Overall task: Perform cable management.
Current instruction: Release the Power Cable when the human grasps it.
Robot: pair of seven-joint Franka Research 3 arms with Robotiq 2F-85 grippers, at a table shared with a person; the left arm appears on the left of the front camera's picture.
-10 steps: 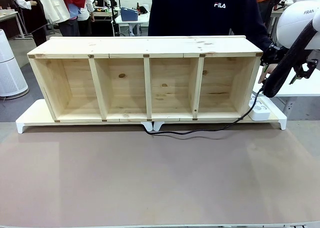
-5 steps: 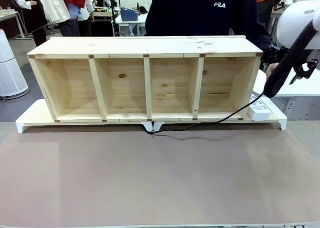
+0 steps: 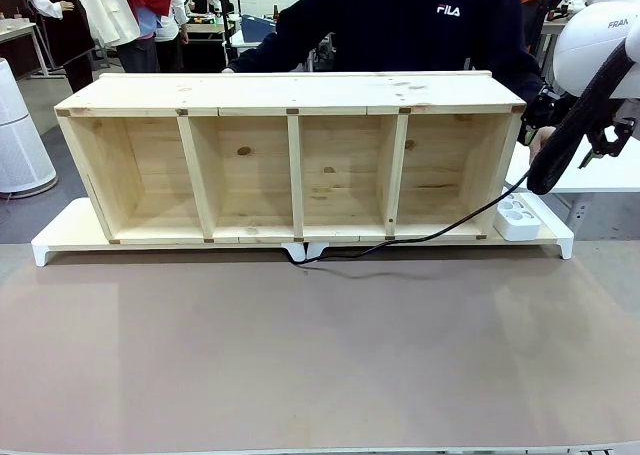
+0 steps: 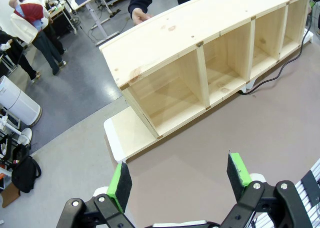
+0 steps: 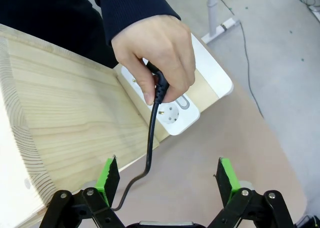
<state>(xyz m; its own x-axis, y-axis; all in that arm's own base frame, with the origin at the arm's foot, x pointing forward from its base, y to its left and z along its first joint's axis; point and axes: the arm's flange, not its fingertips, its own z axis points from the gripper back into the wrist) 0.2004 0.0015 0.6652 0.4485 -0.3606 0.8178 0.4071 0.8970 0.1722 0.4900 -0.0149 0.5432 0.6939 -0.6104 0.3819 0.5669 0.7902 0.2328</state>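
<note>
Above the counter's right end, the person's hand holds the cable plug over the power strip, apparently offering it to the wide-open, empty right end effector.

Front and wrist views: shared shelf

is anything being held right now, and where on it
Both grippers, left and right, are open and empty. The person's hand holds the cable at its plug end, above the white power strip.

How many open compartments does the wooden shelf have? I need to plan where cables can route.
4, side by side along the wooden shelf: far left, centre-left, centre-right, far right, where the cable passes in front. None seems hidden.
</note>
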